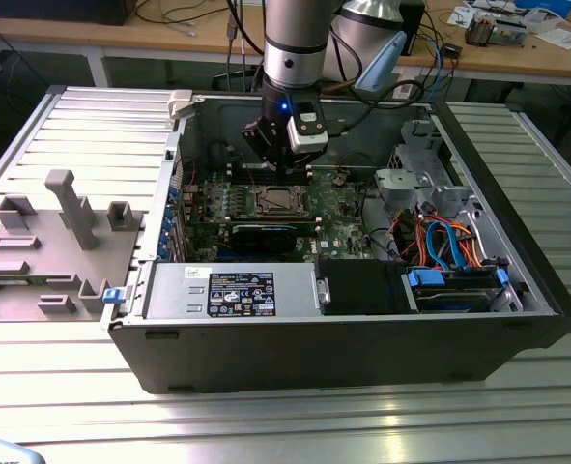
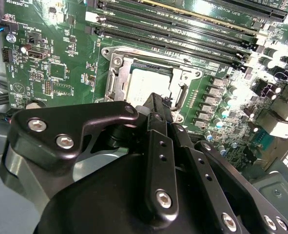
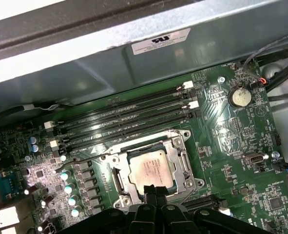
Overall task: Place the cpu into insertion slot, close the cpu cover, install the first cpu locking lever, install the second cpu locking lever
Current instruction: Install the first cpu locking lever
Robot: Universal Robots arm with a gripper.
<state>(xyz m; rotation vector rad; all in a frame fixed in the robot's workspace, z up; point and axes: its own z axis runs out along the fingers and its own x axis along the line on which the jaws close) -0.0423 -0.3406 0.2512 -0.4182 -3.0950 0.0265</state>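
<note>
Item: cpu (image 3: 151, 167), seated in insertion slot (image 3: 118, 179). I rate it light, stiff, fragile; edge-grip only. Gripper (image 3: 153, 191) narrow, empty, just above.

The robot arm's silver-grey cylindrical segment (image 1: 295, 34) ends in a black wrist band with a small blue light. Just beside that light sits a white-and-black boxy camera module (image 1: 307, 131). A pale blue joint cap (image 1: 382, 60) and black cables lie near the segment. The matte black metal gripper (image 2: 156, 105) has curved linkage plates fastened with silver hex-socket screws.
</note>
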